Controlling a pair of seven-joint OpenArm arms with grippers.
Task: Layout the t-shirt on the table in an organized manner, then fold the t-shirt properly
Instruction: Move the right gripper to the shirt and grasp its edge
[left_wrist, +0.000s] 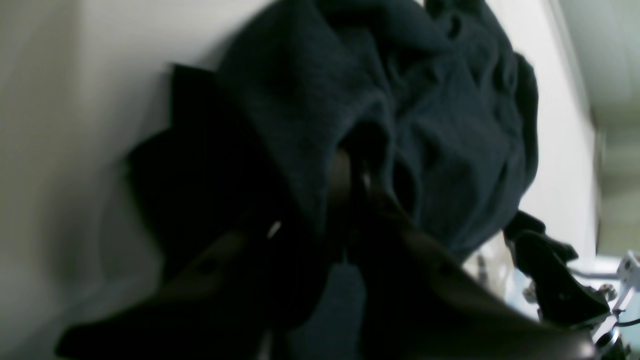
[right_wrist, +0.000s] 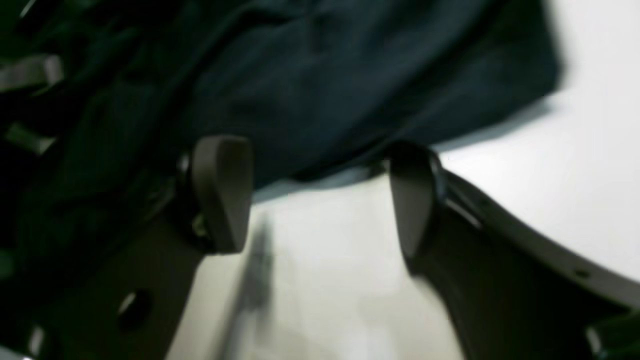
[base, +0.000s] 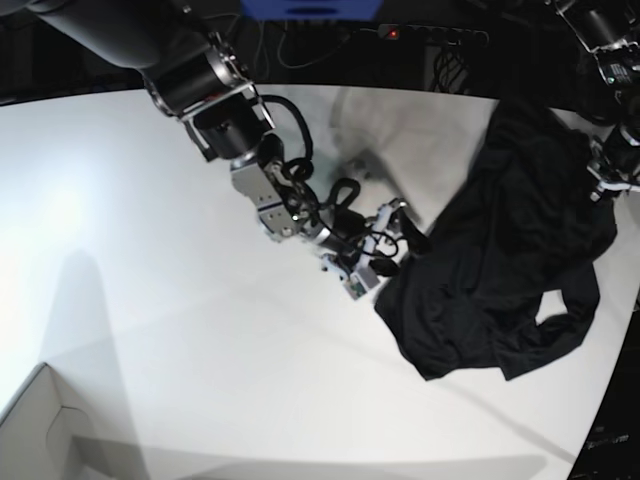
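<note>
the plain black soft fabric t-shirt (base: 510, 270) is bunched at the right of the large white matte table (base: 150, 300), hoisted by the pinching left gripper (left_wrist: 352, 167); right gripper (right_wrist: 320, 195) gapes beside its hem. laying out is unfinished, no fold made.

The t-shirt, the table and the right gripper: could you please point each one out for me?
t-shirt (base: 500, 270), base view, middle of the crumpled black cloth.
table (base: 150, 290), base view, bare white top left of the arm.
right gripper (right_wrist: 320, 195), right wrist view, gap between its open fingertips.
</note>
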